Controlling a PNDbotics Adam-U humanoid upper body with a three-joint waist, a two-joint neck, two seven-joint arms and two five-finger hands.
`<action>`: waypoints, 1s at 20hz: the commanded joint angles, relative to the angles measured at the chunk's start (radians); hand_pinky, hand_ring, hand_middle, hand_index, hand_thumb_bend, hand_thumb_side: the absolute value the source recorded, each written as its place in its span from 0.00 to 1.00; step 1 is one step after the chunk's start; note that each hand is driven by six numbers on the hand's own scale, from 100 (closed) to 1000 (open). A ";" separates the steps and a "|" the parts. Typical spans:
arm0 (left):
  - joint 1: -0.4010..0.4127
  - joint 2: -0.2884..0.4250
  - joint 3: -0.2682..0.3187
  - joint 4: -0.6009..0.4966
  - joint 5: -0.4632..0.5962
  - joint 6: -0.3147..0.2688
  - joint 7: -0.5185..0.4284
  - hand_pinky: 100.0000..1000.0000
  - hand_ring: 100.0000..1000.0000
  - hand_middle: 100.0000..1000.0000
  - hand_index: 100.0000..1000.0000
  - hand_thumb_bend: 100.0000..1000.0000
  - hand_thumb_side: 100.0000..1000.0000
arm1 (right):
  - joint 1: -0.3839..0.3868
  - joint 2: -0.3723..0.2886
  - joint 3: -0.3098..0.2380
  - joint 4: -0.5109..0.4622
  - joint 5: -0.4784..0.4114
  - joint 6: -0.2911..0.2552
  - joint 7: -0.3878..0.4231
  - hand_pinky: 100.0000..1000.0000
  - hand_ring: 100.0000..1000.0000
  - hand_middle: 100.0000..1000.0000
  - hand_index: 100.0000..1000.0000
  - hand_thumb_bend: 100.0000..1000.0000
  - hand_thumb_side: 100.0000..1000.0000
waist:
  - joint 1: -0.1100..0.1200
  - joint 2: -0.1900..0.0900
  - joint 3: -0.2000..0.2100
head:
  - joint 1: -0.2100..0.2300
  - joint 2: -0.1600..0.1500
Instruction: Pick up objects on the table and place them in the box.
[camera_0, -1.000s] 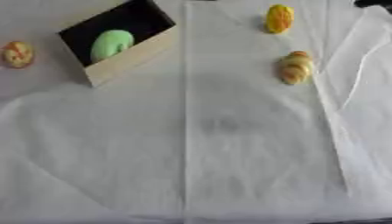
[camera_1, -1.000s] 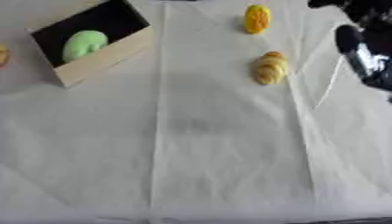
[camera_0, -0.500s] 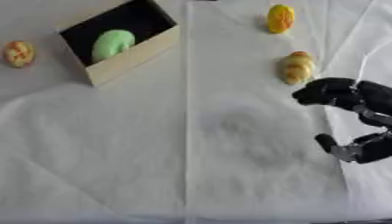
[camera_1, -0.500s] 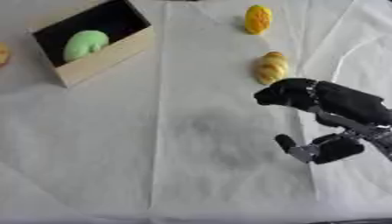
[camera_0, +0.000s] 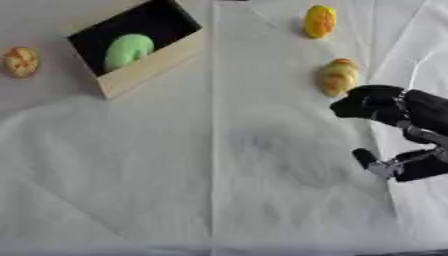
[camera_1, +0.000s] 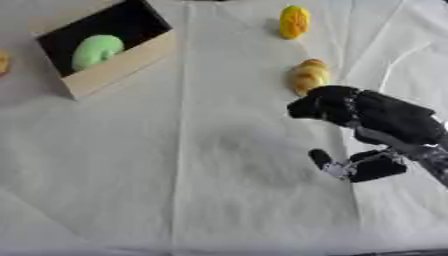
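- White cloth, creased in long folds, covers the table (camera_0: 219, 200), where 3 small items lie outside the box (camera_0: 153, 64) and wait to be collected.
- The box, pale wood outside and black within, sits askew at the far left with its open top facing up; a green rounded object (camera_0: 128, 50) already lies inside it.
- The robot's right hand (camera_1: 367, 117) reaches in from the right edge, fingers curled downward and thumb set apart below them, a wide-open claw that holds nothing.
- Its fingertips (camera_1: 308, 106) hang just beside the near end of a tan, lumpy object (camera_1: 307, 76); whether they touch it cannot be told. The pose suggests this item is the one being approached for a grasp.
- A yellow oval object (camera_1: 294, 22) lies farther back, near the table's far edge and well apart from the hand.
- An orange-brown round object (camera_0: 20, 61) rests at the far left edge, just beside the box but outside it.
- Between the hand and the box stretches bare cloth with no obstacle, giving an open path leftward for a carry.
- The box's near wall faces that path, so any load would likely need to clear its rim from above.
- The left hand appears in neither view.
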 joint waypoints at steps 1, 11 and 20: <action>-0.008 0.022 0.003 -0.017 0.003 0.003 0.000 0.85 0.79 0.66 0.78 0.00 0.53 | -0.014 -0.048 -0.032 -0.016 -0.046 0.021 -0.003 0.88 0.84 0.85 0.95 0.00 0.22 | 0.005 -0.032 -0.001 | 0.000 0.004; -0.008 0.022 0.001 -0.017 0.004 0.010 -0.001 0.84 0.79 0.66 0.78 0.00 0.53 | -0.069 -0.121 -0.053 -0.016 -0.014 0.173 0.062 0.86 0.88 0.87 0.93 0.15 0.00 | 0.002 -0.034 -0.002 | -0.018 0.004; -0.008 0.021 -0.001 -0.017 0.006 0.017 -0.005 0.85 0.78 0.65 0.78 0.00 0.53 | -0.134 -0.159 -0.043 -0.016 0.011 0.249 0.133 0.84 0.88 0.86 0.91 0.21 0.00 | 0.000 -0.029 0.004 | -0.029 0.004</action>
